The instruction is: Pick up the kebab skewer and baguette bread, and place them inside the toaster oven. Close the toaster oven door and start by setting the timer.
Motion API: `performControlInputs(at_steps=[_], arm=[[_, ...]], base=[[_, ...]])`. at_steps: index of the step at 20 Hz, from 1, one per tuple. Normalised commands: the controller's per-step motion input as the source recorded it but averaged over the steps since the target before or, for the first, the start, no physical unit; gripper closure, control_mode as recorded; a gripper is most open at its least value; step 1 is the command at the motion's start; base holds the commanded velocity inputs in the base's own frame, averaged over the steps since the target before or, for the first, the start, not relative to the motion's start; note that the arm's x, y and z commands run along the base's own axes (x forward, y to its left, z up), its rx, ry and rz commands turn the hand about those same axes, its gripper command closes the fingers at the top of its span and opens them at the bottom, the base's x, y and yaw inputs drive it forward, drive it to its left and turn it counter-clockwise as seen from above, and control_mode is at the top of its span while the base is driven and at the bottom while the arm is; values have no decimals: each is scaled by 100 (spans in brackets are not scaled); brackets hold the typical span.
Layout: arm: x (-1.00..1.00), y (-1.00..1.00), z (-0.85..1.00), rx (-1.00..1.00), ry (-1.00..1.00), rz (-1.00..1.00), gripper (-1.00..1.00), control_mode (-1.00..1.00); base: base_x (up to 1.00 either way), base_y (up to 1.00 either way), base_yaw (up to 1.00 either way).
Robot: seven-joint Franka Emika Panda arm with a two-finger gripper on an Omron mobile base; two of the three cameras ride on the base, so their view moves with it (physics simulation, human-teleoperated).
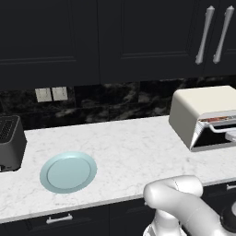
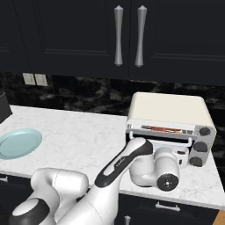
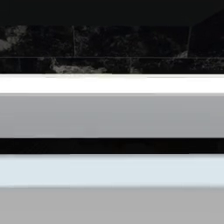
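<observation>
While the plate (image 1: pixel 68 172) sits bare on the marble counter (image 1: pixel 138 143), the toaster oven (image 2: pixel 169 115) stands at the counter's right end with reddish food visible through the gap at the top of its opening (image 2: pixel 161 128), so the loading looks done; the baguette itself can't be made out. Toaster oven door (image 2: pixel 176 141) appears nearly up, its pale bar handle running horizontally across the front. Arm's hand is pressed in right at that front, just below the handle; the hand view has pale horizontal bands directly ahead, close up. Fingertips are hidden, but the jaws read as spread wide, holding nothing that can be seen. Key relation: handle's long axis lies crosswise to the hand's approach, directly ahead. Three knobs (image 2: pixel 200 146) stack down the right side, beside the hand; judged next target after the door seats.
</observation>
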Motion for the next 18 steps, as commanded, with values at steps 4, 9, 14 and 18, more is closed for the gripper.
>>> performControlInputs(at_steps=[4,9,14,18], arm=[[35,0,11,0,0,0,-100,-100],[26,0,1,0,0,0,-100,-100],[15,0,0,0,0,0,-100,-100],[19,0,0,0,0,0,-100,-100]], base=[[0,0,0],[0,0,0],[0,0,0],[0,0,0]])
